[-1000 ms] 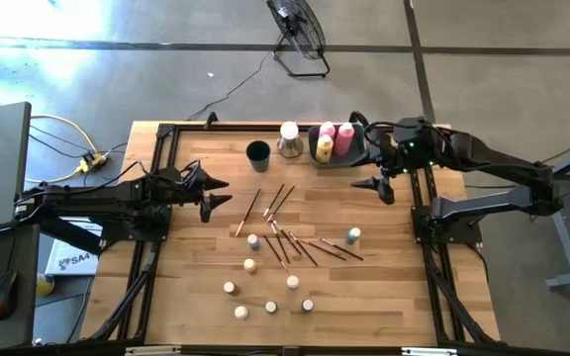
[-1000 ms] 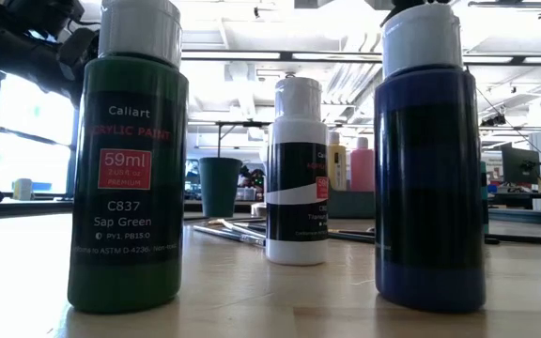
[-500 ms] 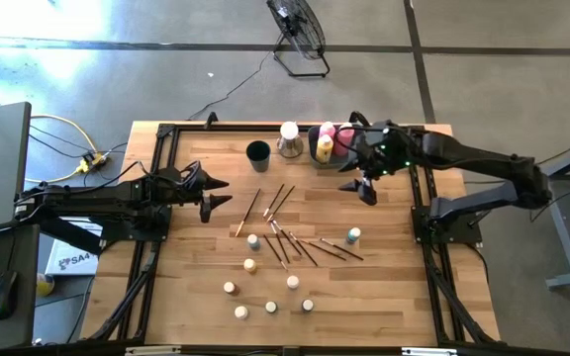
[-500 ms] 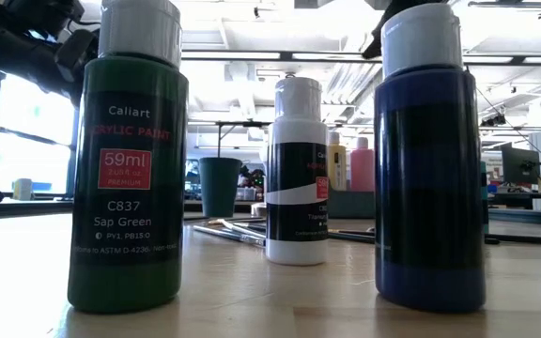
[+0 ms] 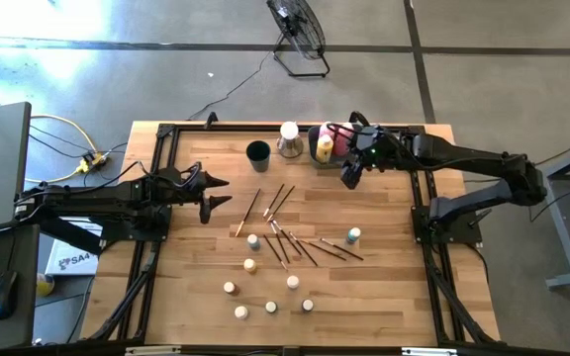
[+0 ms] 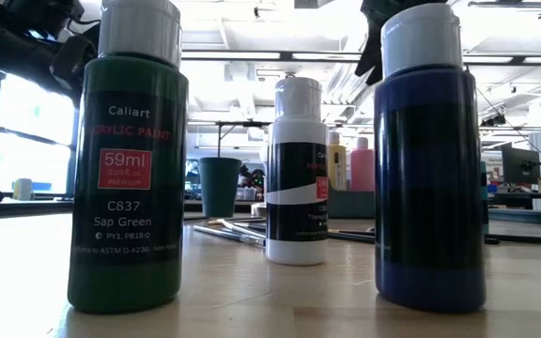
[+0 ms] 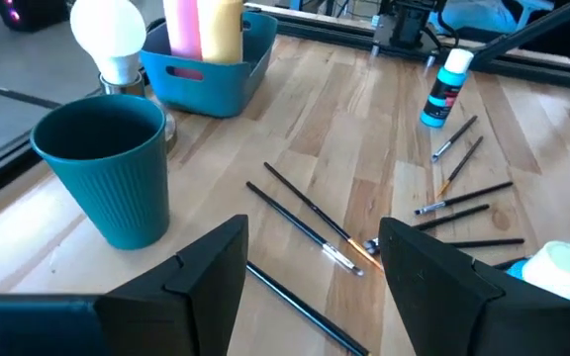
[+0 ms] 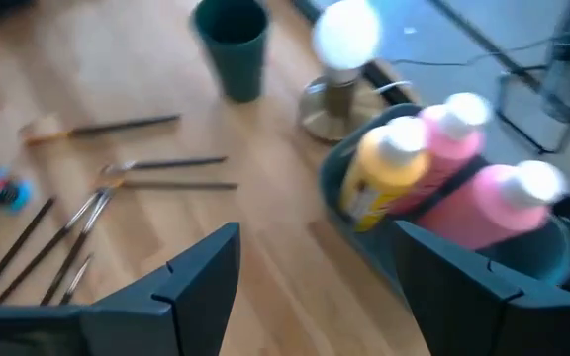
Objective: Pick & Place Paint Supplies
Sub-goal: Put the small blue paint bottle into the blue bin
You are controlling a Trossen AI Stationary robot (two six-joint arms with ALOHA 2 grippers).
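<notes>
Overhead, the wooden worktop (image 5: 196, 297) fills the frame's centre, with both dark arms reaching in from its sides.

Left arm lies along the left edge; left gripper (image 5: 209, 195) hangs at mid-left of the frame over bare wood, jaws spread wide and holding nothing.

Right arm stretches in from the right edge; right gripper (image 5: 351, 176) sits at upper centre-right, just beside the grey-blue bin (image 5: 349, 155), jaws parted wide and empty.

Bin holds a yellow bottle (image 5: 325, 147) and two pink bottles (image 8: 450, 148), standing upright side by side.

Dark round cup (image 5: 257, 152) stands to the bin's left at upper centre, a white bulb on a metal base (image 5: 289, 137) between the two.

Brushes (image 5: 283, 225) lie scattered across the frame's centre, several crossing one another.

Teal bottle (image 5: 353, 235) stands alone at centre-right, near the brush tips.

Small capped bottles (image 5: 250, 265) are spread over the lower centre, well apart from the bin.

Low view: a green bottle (image 6: 130, 169), a white one and a dark blue one stand close to the lens.
</notes>
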